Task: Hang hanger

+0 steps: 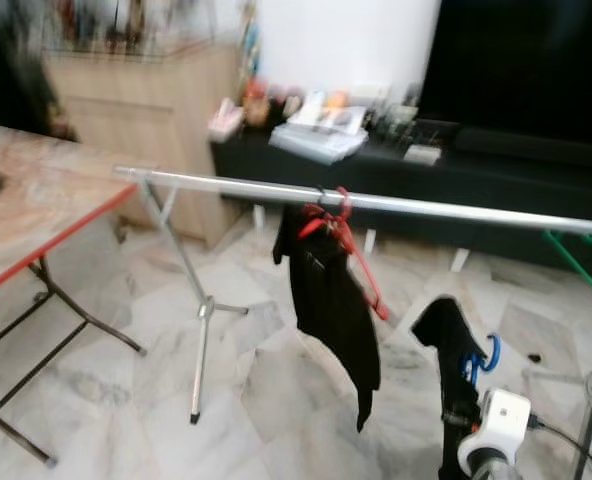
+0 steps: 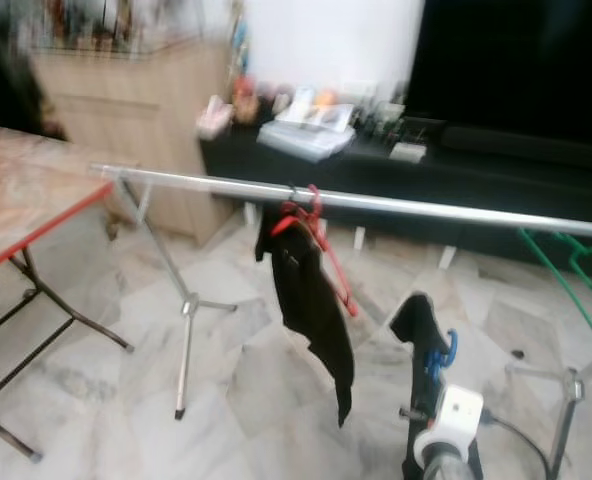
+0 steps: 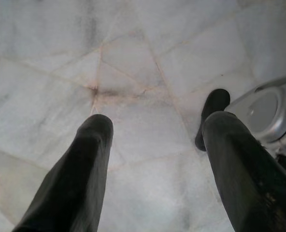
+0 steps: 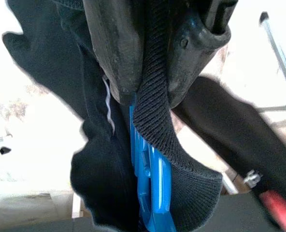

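A blue hanger [image 4: 150,183] carrying a black garment [image 1: 444,330] is held low at the right, below the silver rail [image 1: 456,210]. My right gripper [image 4: 150,92] is shut on the hanger and the cloth; its blue hook [image 1: 483,358] pokes out above the white wrist. The rail runs across the scene at chest height. A red hanger [image 1: 341,225] with another black garment [image 1: 334,310] hangs from its middle. A green hanger [image 1: 579,262] hangs at the rail's right end. My left gripper [image 3: 157,125] hangs open over the marble floor, holding nothing.
The rack's tripod leg [image 1: 201,330] stands at the left. A folding table [image 1: 36,215] with a red edge is at the far left. A low black TV bench [image 1: 426,165] with clutter runs behind the rail. Another stand [image 1: 588,400] is at the right.
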{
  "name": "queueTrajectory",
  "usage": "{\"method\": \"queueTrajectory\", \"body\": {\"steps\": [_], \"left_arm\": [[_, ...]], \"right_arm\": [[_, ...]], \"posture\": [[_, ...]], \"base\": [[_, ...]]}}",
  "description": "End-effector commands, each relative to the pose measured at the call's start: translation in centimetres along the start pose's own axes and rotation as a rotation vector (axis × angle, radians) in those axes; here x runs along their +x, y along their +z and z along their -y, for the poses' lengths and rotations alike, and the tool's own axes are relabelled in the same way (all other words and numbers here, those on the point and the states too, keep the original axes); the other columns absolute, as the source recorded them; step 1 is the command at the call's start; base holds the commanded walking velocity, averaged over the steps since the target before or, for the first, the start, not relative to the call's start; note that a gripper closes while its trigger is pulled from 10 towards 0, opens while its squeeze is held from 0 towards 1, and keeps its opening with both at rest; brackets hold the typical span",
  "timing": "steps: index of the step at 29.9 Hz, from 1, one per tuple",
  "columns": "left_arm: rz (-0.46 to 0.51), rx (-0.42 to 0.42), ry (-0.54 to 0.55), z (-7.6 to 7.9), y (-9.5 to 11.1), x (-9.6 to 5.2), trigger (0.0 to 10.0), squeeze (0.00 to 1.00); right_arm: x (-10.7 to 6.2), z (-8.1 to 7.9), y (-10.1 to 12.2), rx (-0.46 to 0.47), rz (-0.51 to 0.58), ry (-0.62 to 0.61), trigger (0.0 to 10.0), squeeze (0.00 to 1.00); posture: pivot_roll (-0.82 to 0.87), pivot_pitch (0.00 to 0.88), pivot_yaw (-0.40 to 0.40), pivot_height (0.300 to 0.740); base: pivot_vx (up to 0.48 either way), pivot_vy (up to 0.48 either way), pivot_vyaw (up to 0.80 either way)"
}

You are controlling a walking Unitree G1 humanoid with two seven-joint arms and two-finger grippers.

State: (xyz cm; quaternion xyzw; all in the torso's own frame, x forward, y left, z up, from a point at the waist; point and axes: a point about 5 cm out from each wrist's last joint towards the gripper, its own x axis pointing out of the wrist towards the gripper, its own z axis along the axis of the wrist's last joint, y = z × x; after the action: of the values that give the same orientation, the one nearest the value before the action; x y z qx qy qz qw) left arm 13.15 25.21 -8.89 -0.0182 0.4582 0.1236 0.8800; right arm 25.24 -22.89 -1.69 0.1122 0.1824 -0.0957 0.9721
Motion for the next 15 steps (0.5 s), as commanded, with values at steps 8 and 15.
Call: {"method": "queueTrajectory", "body": {"steps": [8,15], "left_arm": [[-0.017,-0.017,0.020,-1.1,-0.1,-0.1,10.0,0.00],[-0.036,-0.027,0.033,-1.8,-0.6,-0.3,10.0,0.00]], "right_arm": [[0.0,0.9,0.5,0.005,0.024,-0.039,10.0,0.00],[0.2,1.0,0.9,0.013,0.024,-0.053,10.0,0.00]], "posture": [[0.08,0.000,0.011,0.740],[0.08,0.000,0.002,0.740]], "base": [[-0.350,0.000,0.00],[-0.351,0.000,0.00]]}}
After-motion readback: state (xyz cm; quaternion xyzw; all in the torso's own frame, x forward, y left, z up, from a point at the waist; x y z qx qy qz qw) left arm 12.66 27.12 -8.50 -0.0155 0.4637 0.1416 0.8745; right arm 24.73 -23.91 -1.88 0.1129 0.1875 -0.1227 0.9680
